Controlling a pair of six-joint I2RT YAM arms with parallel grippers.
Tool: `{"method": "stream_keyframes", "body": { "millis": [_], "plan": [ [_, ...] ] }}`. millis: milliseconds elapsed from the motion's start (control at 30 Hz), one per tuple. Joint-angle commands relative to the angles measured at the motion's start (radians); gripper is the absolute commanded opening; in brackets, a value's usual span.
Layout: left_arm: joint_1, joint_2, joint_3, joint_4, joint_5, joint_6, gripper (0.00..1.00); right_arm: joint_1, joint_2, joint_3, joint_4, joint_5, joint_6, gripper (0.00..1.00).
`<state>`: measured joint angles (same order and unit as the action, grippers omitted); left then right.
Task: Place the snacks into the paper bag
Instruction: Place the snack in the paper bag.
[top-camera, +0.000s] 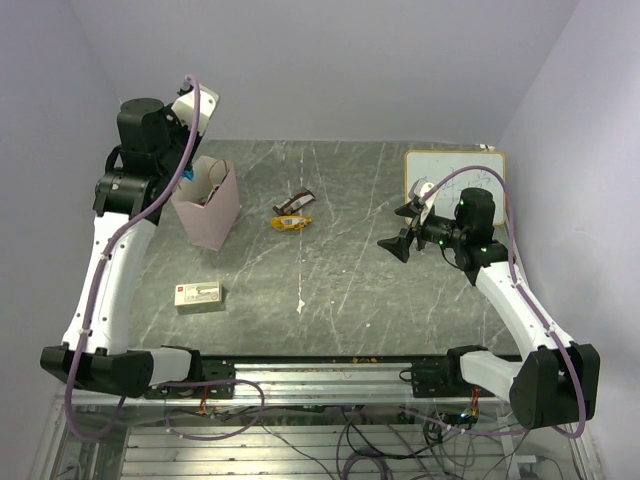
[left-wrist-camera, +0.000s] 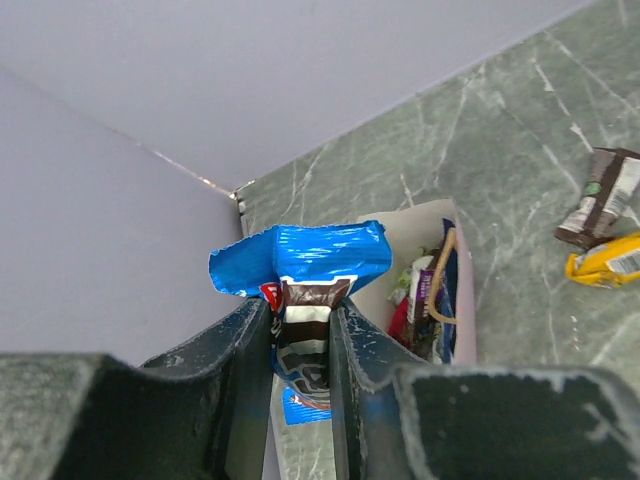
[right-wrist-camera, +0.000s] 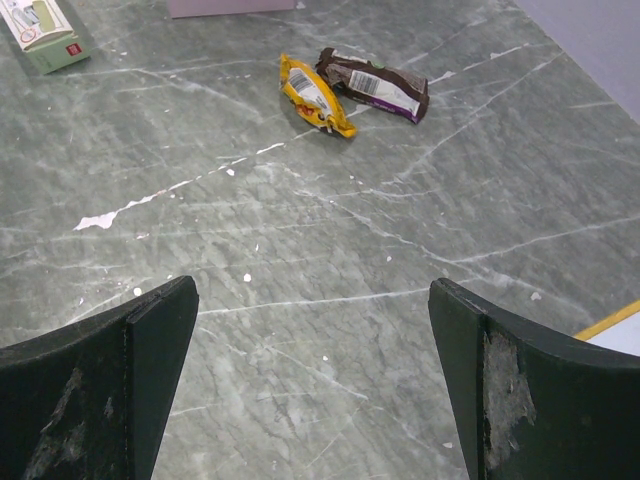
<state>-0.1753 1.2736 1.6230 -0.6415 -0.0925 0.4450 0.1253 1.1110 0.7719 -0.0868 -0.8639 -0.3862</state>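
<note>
My left gripper (left-wrist-camera: 300, 335) is shut on a blue snack packet (left-wrist-camera: 300, 262) and holds it up above the left side of the pale pink paper bag (top-camera: 208, 207). The bag's open top (left-wrist-camera: 440, 290) shows several packets inside, purple, red and green. A yellow packet (top-camera: 291, 222) and a brown packet (top-camera: 295, 204) lie together on the table right of the bag; they also show in the right wrist view, the yellow packet (right-wrist-camera: 316, 95) beside the brown packet (right-wrist-camera: 374, 84). My right gripper (right-wrist-camera: 312, 330) is open and empty, hovering over bare table well right of them.
A beige box with a red mark (top-camera: 198, 295) lies near the front left. A white framed whiteboard (top-camera: 455, 185) lies at the back right, partly under my right arm. The grey marble table (top-camera: 330, 300) ends at a rail along the near edge.
</note>
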Motion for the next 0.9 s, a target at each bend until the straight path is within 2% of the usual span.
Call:
{"method": "stream_keyframes", "body": {
  "millis": [0,600,867],
  "plan": [
    [0.051,0.038,0.006,0.096,0.026,-0.005,0.34,-0.009,-0.024,-0.008,0.007,-0.007,-0.011,1.00],
    [0.077,0.107,-0.163,0.257,0.127,0.009,0.33,-0.009,-0.009,-0.008,0.006,-0.005,-0.014,1.00],
    [0.077,0.129,-0.210,0.279,0.153,0.012,0.32,-0.009,-0.009,-0.008,0.005,-0.003,-0.016,1.00]
  ]
}}
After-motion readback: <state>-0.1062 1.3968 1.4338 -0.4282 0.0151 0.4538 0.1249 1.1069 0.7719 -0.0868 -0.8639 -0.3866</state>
